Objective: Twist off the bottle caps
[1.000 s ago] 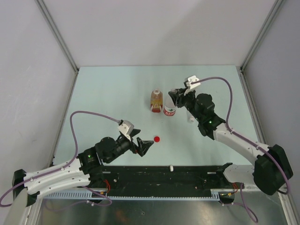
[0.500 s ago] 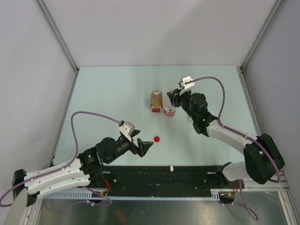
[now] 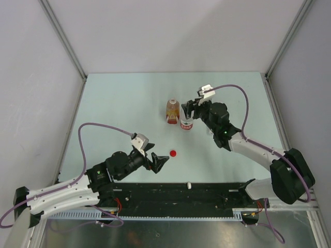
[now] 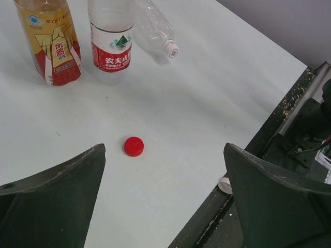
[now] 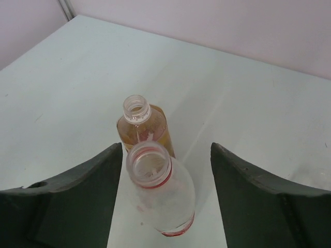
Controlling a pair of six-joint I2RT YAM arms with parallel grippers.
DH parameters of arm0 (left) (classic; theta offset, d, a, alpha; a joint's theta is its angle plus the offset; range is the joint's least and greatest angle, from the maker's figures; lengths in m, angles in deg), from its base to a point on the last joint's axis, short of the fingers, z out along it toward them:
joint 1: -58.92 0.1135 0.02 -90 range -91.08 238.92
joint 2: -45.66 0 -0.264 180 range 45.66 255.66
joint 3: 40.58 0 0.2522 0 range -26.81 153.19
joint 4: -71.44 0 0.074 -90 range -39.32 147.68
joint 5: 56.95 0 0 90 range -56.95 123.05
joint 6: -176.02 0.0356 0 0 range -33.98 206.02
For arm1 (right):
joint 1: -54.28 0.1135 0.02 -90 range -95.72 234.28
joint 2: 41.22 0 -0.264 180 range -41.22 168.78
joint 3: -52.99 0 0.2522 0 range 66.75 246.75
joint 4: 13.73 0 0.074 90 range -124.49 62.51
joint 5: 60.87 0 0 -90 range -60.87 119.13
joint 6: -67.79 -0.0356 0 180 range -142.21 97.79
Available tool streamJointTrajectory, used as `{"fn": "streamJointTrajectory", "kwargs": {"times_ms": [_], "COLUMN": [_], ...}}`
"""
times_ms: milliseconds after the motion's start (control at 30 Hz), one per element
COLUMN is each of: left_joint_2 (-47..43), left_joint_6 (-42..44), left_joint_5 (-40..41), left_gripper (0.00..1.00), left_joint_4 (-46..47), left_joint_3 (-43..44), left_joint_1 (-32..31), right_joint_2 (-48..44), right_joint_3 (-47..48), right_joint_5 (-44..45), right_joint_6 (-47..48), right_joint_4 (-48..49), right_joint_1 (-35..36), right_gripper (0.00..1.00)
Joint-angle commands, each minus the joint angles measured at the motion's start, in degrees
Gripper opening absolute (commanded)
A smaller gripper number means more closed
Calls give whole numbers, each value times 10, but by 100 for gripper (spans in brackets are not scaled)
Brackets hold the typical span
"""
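The amber bottle [image 3: 172, 111] [image 5: 144, 126] and the red-and-white label bottle [image 3: 186, 124] [image 5: 165, 199] stand upright side by side, both with open mouths. My right gripper [image 3: 189, 111] [image 5: 166, 173] is open, its fingers on either side of the label bottle's neck and not gripping it. A plain clear bottle [image 4: 150, 23] lies on its side to the right of them with a white cap [image 4: 170, 49] on it. A red cap [image 3: 172, 153] [image 4: 134, 146] lies loose on the table. My left gripper [image 3: 159, 157] [image 4: 164, 155] hovers wide open just short of the red cap, holding nothing.
A loose white cap [image 3: 190, 185] [image 4: 225, 185] rests against the black rail [image 3: 207, 194] at the table's near edge. Grey walls enclose the table on the left, back and right.
The right arm came down a little over the label bottle, then its jaws went from shut to open around the neck. The left arm has not moved.
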Motion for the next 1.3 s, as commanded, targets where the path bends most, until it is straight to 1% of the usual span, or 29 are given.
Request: {"fn": "streamJointTrajectory", "kwargs": {"times_ms": [0,100,133,167,200,267,533,600,700,900,1100,1267], "left_joint_2": [-8,-8,-8,-7,-7,-6,2,6,14,32,44,51], "left_joint_6": [8,6,6,4,2,-1,-10,-12,-14,-18,-22,-21], "left_joint_5": [6,4,6,8,10,13,19,15,11,4,-17,-24], "left_gripper": [99,99,99,99,99,100,99,99,99,99,99,99], "left_joint_4": [5,4,4,3,3,1,-4,-7,-10,-13,-14,-15], "left_joint_3": [4,6,6,7,7,9,18,22,29,33,41,46], "left_joint_1": [2,2,2,2,2,2,2,2,1,2,2,2], "right_joint_2": [-32,-48,-55,-62,-68,-84,-142,-148,-155,-156,-143,-139], "right_joint_3": [6,6,6,6,6,6,6,6,6,5,-2,-36], "right_joint_5": [6,9,10,13,17,17,-88,-106,-111,-90,-31,15], "right_joint_6": [-15,-24,-28,-36,-48,-81,-239,-255,-251,-223,-212,-224], "right_joint_4": [9,5,3,0,-5,-17,-84,-102,-136,-215,-317,-345], "right_joint_1": [2,1,1,1,1,-7,-103,-123,-139,-154,-166,-183], "right_gripper": [76,83,87,93,96,99,99,99,99,99,99,99]}}
